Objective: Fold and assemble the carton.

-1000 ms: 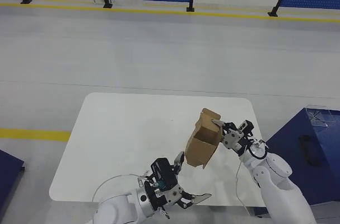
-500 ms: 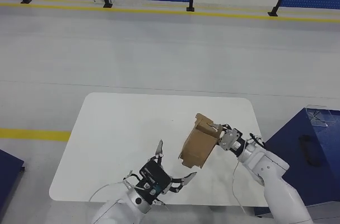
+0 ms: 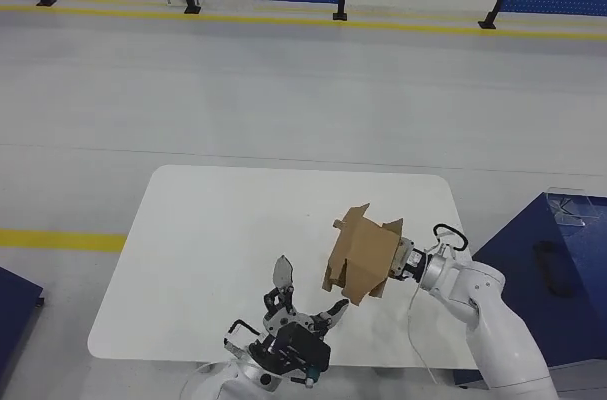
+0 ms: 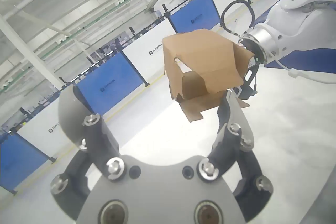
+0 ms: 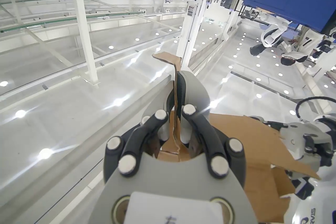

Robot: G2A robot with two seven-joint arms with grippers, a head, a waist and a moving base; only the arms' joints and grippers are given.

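The carton (image 3: 363, 262) was held up over the right half of the table (image 3: 203, 250), tilted and only part-formed — its walls stood as a sleeve, while loose flaps stuck out at both ends; whether its lowest flap touched the tabletop could not be told. The right gripper (image 3: 396, 262) met it from the side toward the table's right edge; in the right wrist view its fingers (image 5: 194, 93) were pressed together on a thin cardboard flap, seen edge-on between the pads, with the rest of the carton spreading out beyond them. The left gripper (image 3: 309, 292) was raised high near the table's front edge, nearer the robot than the carton and to its left; its fingers (image 4: 233, 120) were spread wide and held nothing. From the left wrist view the carton's open end faced that gripper — one could see into the brown hollow, a notched flap hanging under it; one fingertip lay over that flap in the picture, but contact could not be made out. A black cable (image 3: 448, 236) looped at the right wrist; a blue cabinet (image 3: 553, 260) stood beside the table on the right; a yellow line (image 3: 53, 240) ran along the floor at the left.
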